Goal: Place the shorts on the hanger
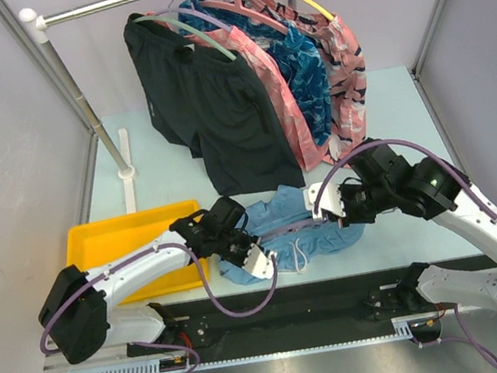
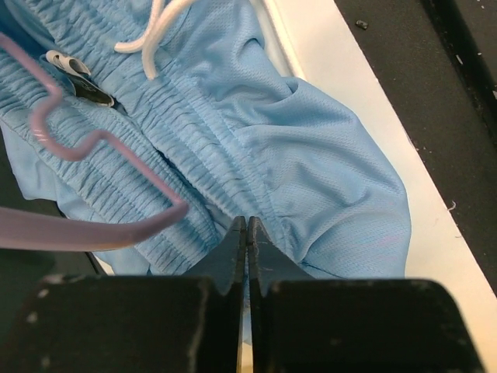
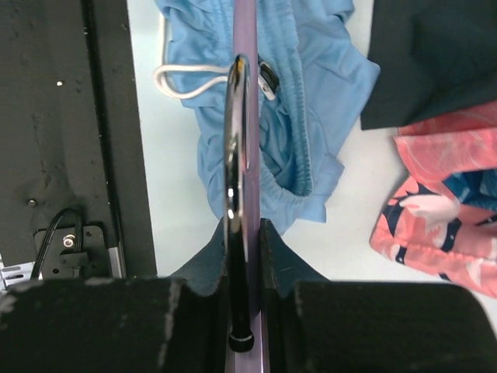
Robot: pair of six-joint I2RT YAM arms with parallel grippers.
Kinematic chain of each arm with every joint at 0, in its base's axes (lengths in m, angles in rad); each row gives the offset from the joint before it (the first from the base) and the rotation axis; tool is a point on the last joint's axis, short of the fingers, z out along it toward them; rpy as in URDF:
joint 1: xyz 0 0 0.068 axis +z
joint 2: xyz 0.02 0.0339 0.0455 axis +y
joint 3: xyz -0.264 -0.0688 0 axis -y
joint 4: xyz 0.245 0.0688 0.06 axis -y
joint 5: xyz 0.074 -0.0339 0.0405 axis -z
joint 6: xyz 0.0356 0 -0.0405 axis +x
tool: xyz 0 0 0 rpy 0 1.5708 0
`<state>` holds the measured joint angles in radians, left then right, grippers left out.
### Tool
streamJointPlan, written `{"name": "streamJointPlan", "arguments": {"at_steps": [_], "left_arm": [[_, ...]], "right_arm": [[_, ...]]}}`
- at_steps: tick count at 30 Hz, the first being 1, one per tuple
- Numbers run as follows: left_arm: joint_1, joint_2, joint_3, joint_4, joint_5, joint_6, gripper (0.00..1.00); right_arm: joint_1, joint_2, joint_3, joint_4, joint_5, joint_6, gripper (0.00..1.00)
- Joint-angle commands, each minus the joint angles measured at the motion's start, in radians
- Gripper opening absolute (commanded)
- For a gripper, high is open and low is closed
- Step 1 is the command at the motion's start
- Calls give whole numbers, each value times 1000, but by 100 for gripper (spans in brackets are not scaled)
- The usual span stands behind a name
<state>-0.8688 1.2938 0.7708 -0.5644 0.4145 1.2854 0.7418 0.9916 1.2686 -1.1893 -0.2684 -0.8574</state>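
Shorts (image 1: 328,238) lie crumpled on the counter (image 1: 389,117) in the top view: one pale blue pair, between my two arms. My left fingers (image 1: 247,251) sit at the pile's left edge and my right fingers (image 1: 329,204) at its right edge, but the left arm is nearer. One lavender hanger (image 1: 279,230) runs from the right side toward the left across the cloth.

In the left wrist view, my left fingers (image 2: 247,241) are pressed together. Creases in the shorts (image 2: 311,179) gather at their tips, so I judge that a fold is pinched. The hanger (image 2: 85,235) has its corner on the waistband just left of those tips. One white drawstring (image 2: 151,39) lies farther off.

In the right wrist view, my right fingers (image 3: 268,245) clamp the hanger (image 3: 247,31) at its neck, beside the one silver hook (image 3: 233,140). Its long axis points straight ahead over the shorts (image 3: 318,93). I cannot tell whether the bar lies inside the waistband or on top. I judge the coming move depends on pulling the waistband along that axis.
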Motion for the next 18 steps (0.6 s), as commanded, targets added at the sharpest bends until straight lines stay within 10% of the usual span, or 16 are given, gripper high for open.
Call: {"name": "streamJointPlan", "arguments": {"at_steps": [1,18], "left_arm": [[-10,-31,39,-58,7,28,0],[-59,-120,58,-94,64,98,0]], "right_arm": [[-7,31,41,30,-57,-49,0],[-21,143,40,80,-169,-187,0]]}}
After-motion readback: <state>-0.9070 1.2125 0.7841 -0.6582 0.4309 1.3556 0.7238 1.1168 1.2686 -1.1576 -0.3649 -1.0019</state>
